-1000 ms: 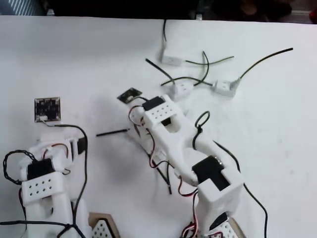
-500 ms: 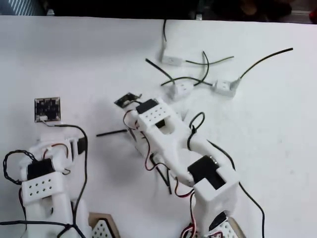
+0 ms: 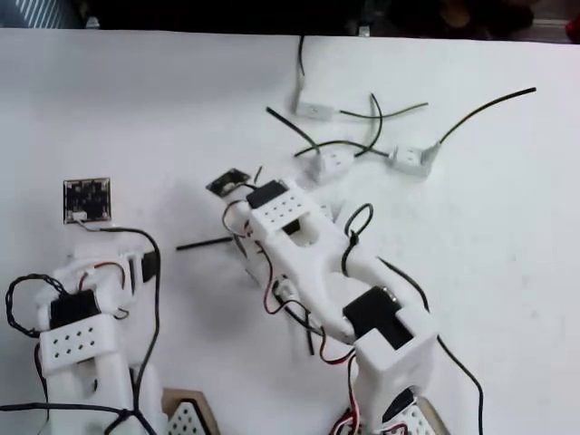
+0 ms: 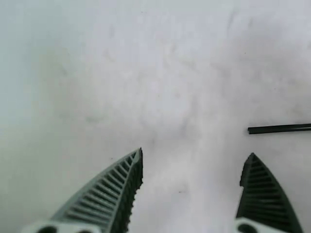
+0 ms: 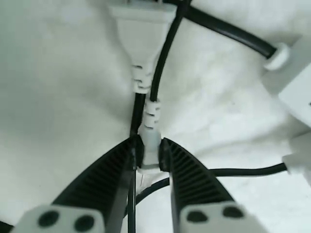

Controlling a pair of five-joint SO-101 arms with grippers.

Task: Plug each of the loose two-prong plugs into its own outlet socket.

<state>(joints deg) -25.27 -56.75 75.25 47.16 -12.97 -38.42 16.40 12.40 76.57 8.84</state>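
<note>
My right gripper (image 5: pixel 149 144) is shut on a white two-prong plug (image 5: pixel 149 130). Its ribbed sleeve and black cable (image 5: pixel 165 53) run away from the fingers. A second white plug (image 5: pixel 141 24) lies just beyond it, and the corner of a white outlet block (image 5: pixel 301 82) is off to one side. From above, the right arm (image 3: pixel 299 240) reaches over mid-table, close to three white outlet blocks (image 3: pixel 313 109), (image 3: pixel 331 161), (image 3: pixel 412 159) with black leads. My left gripper (image 4: pixel 196 153) is open over bare table, and its arm (image 3: pixel 82 308) is at the near left.
A short black cable stub (image 3: pixel 204 243) lies between the two arms, and its end (image 4: pixel 279 128) lies near my left gripper. Long black leads (image 3: pixel 485 104) trail from the outlet blocks toward the far right. The table's dark far edge (image 3: pixel 181 18) runs along the back.
The right arm has shifted a little to the left and back from the outlet blocks, still shut on the plug. The left arm has not moved.
</note>
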